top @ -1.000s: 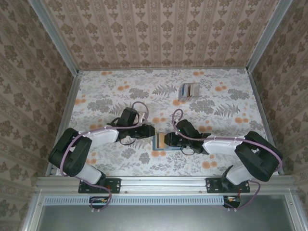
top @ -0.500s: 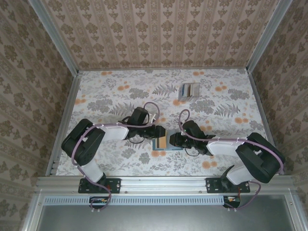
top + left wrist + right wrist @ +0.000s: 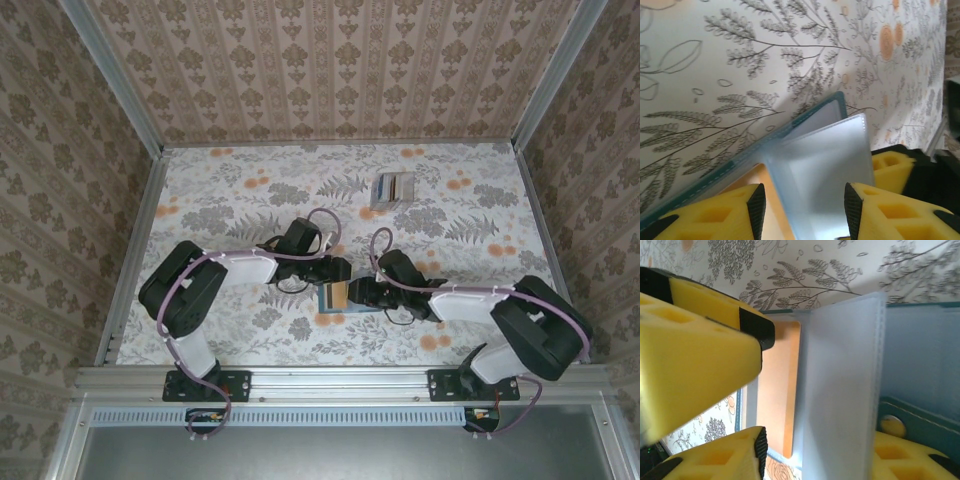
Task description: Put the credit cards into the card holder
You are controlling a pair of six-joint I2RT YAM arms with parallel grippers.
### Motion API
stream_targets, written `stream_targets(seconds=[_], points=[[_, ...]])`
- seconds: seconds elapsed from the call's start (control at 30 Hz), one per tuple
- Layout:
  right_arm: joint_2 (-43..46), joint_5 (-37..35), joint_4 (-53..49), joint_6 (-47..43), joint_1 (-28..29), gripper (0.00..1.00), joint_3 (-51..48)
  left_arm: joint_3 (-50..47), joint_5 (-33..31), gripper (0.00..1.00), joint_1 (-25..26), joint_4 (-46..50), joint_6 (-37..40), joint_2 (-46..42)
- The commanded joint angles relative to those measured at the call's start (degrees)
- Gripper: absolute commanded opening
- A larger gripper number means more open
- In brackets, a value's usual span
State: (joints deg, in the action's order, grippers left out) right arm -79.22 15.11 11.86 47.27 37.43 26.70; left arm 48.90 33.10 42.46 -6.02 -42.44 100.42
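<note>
Teal-blue up close: looking at the small flat square bifold card holder, spread open on the floral-print tabletop just ahead of the arm bases. Spotting an orange flat card tucked in one pocket (clear plastic leaf standing up beside it). Straddling that leaf with the left two-finger gripper, yellow pads apart, nothing pinched. Same opposite with the right two-finger gripper, fingers spread. Farther back, well apart: small thin plastic credit cards, standing on edge in a small clear rack.
</note>
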Motion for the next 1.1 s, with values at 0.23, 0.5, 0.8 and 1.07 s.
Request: stream_targets(seconds=[0.23, 0.5, 0.8, 1.07], points=[[13.35, -6.57, -16.15, -4.46, -2.62, 0.44, -0.21, 0.93, -1.77, 0.47, -0.85, 3.91, 1.84, -1.05], [13.46, -4.58, -17.90, -5.79, -2.45, 0.44, 1.48, 0.58, -1.90, 0.47, -1.50, 4.16, 2.27, -1.63], [5.35, -0.31, -11.93, -5.38, -1.48, 0.44, 2.58, -1.33, -2.32, 0.47, -1.74, 2.35, 0.96, -2.59], [5.29, -1.20, -13.19, -5.77, -1.39, 0.34, 3.55, -1.97, -2.26, 0.46, -1.91, 2.22, 0.88, -3.30]])
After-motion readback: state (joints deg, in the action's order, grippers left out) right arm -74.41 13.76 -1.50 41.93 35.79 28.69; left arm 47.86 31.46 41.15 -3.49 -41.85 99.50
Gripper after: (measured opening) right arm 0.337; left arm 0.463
